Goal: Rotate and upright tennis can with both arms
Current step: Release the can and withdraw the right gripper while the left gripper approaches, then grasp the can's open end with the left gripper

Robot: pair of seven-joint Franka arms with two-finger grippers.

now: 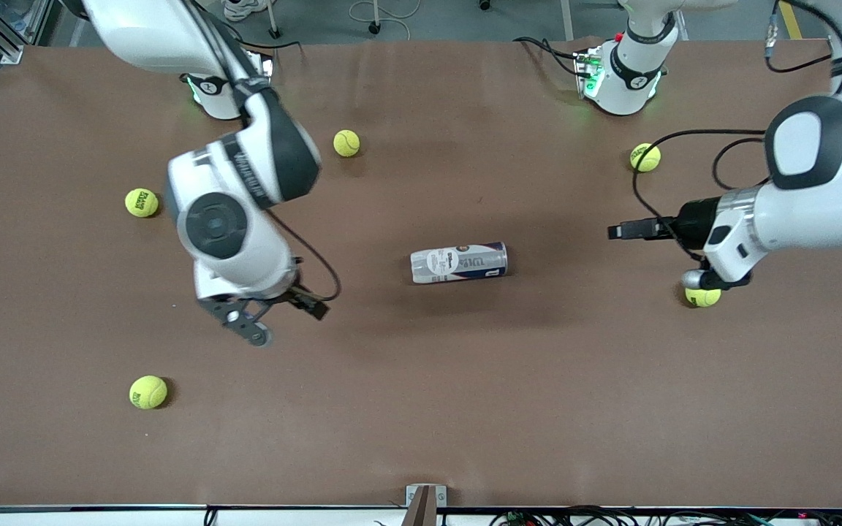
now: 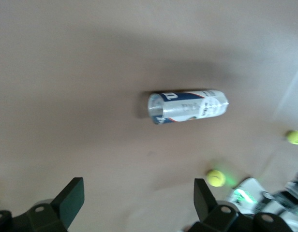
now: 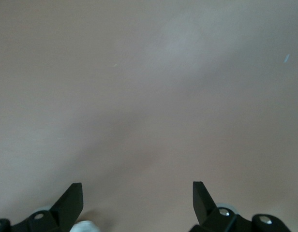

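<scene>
The tennis can lies on its side in the middle of the brown table, a clear tube with a white and navy label. The left wrist view shows the tennis can some way off from the left gripper, whose fingers stand wide apart with nothing between them. In the front view the left gripper hangs over a tennis ball toward the left arm's end. My right gripper hovers over bare table toward the right arm's end. In its own wrist view the right gripper is open and empty.
Loose tennis balls lie about: one and another near the arm bases, one and one toward the right arm's end. The arm bases stand along the table's edge farthest from the front camera.
</scene>
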